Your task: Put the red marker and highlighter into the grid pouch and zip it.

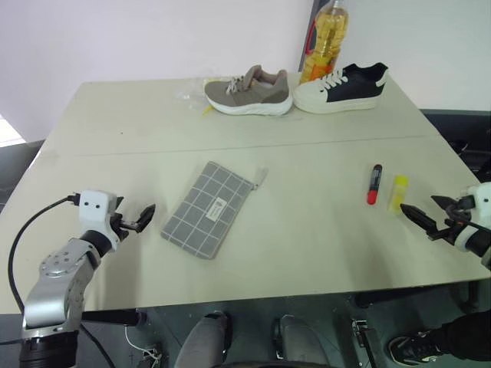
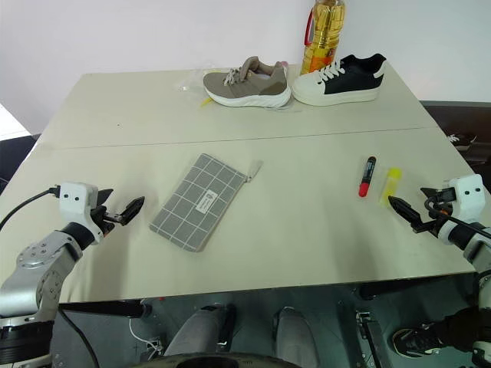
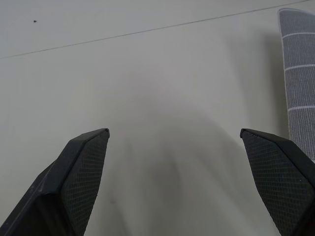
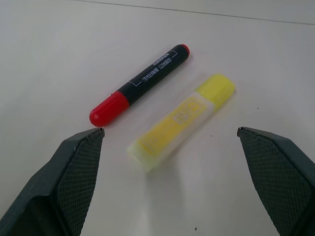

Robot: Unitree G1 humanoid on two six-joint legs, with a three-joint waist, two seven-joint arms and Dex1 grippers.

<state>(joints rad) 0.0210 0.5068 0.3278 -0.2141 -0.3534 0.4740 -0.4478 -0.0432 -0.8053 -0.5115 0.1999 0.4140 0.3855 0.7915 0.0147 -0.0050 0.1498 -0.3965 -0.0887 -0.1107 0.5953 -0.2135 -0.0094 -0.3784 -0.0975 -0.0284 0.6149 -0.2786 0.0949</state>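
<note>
The grid pouch point(image 1: 209, 208) lies flat left of the table's middle, grey with white lines, a white label on top and its zipper pull point(image 1: 262, 176) at the far corner. The red marker point(image 1: 374, 184) and the yellow highlighter point(image 1: 398, 192) lie side by side on the right, the marker's red cap toward me. My left gripper point(image 1: 142, 218) hovers open just left of the pouch, whose edge point(image 3: 299, 83) shows in the left wrist view. My right gripper point(image 1: 420, 211) is open and empty, just right of the highlighter point(image 4: 182, 120) and the marker point(image 4: 140, 84).
At the table's far edge stand a taupe sneaker point(image 1: 248, 92), a black-and-white sneaker point(image 1: 341, 87) and a bottle of yellow oil point(image 1: 325, 38), with a clear wrapper point(image 1: 188, 96) beside them. A seam point(image 1: 245, 146) crosses the tabletop. The front edge point(image 1: 253, 295) is close.
</note>
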